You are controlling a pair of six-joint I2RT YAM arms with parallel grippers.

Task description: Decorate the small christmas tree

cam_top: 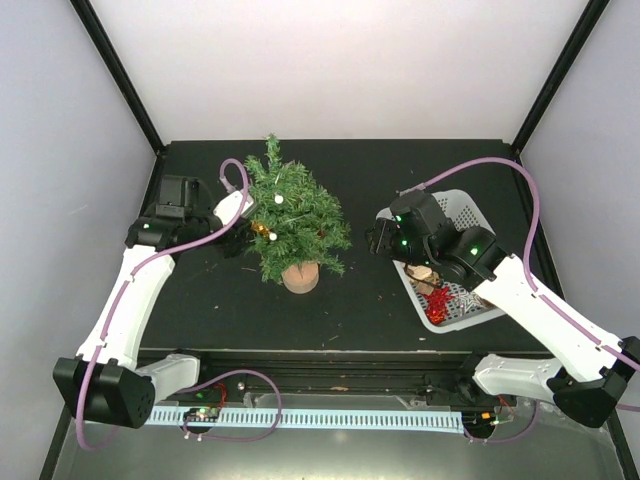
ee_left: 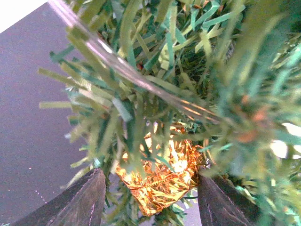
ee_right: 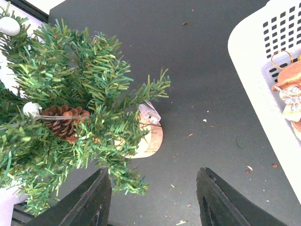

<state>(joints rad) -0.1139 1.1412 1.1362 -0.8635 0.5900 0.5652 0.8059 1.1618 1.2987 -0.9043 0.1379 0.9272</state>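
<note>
A: Black tabletop (cam_top: 370, 290), white walls; small dark-green bristly christmas tree (cam_top: 293, 215) stands centre, left of a white mesh basket (cam_top: 462, 203).
B: Left wrist: left end effector (ee_left: 149, 174) parted, crinkled gold foil ornament (ee_left: 160, 186) between, among branches.
A: Right wrist: right end effector (ee_right: 153, 170) half open, empty, beside the tree.

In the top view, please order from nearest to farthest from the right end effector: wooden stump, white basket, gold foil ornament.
1. White basket, right beside the right end effector.
2. Wooden stump, to its lower left.
3. Gold foil ornament, farther left, among the branches.
</note>
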